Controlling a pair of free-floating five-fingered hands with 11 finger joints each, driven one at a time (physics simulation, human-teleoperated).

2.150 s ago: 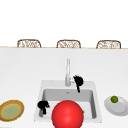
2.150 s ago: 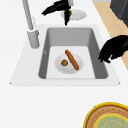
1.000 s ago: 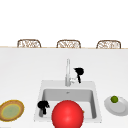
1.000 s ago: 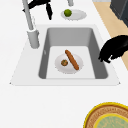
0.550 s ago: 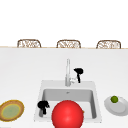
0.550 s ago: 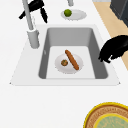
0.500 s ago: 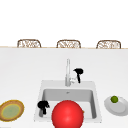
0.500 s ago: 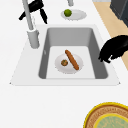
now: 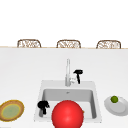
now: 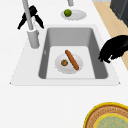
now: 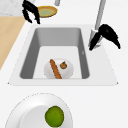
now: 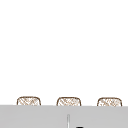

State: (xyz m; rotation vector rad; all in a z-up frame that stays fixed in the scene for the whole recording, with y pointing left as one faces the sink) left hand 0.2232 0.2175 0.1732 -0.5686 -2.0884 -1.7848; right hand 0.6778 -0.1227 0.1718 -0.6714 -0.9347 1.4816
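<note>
We note the right hand (image 9: pixel 78 74) beside the faucet (image 9: pixel 67 72), fingers loosely spread, holding nothing; the left hand (image 9: pixel 43 106), fingers curled downward and empty, hovers at the sink (image 9: pixel 41 90) rim.

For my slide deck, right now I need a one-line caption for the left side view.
Sink holding a plate with sausage; one hand by the faucet, another at the front rim.

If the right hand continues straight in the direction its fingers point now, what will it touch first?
The right hand hangs by the faucet with its fingers pointing down. Going straight on, it would probably meet the sink rim beside the faucet base first. Depth is unclear, so it might brush the faucet base instead.
</note>
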